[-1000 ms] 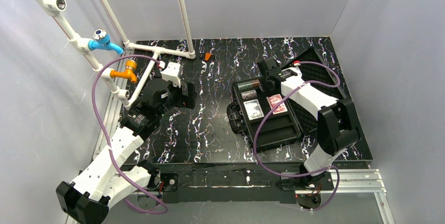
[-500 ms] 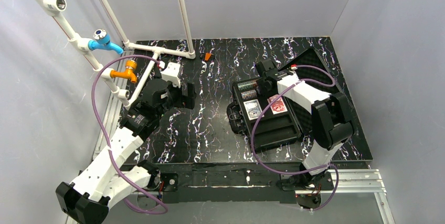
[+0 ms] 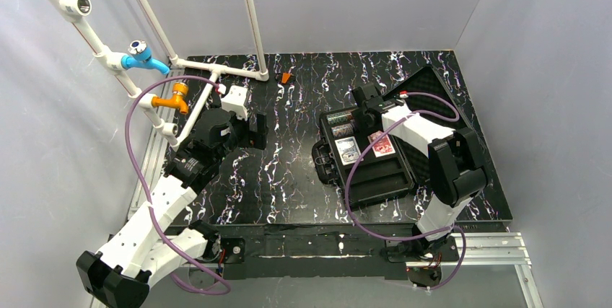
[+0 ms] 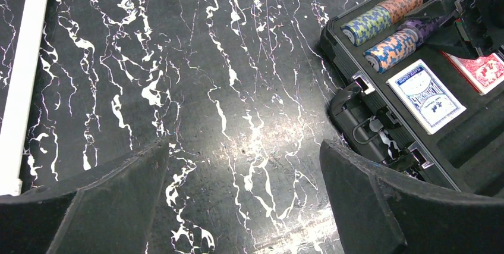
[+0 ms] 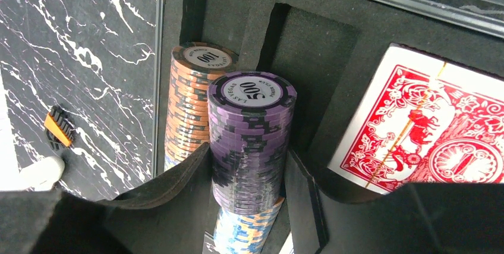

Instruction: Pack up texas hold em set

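Plainly "500" atop purple chip stack (image 5: 249, 138)

Purple stack (image 5: 252, 129) at centre, right gripper (image 5: 248, 171) clamped on it — orange stack (image 5: 190, 105) touching at nine o'clock, red deck (image 5: 434, 135) at three o'clock

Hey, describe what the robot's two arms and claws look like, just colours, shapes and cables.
The left arm and the right arm are built from white shell links joined by chunky black joints. A purple cable loops loosely along each one. The left claw and the right claw each have two broad matte black fingers with tapered tips. No lettering shows on the fingers.
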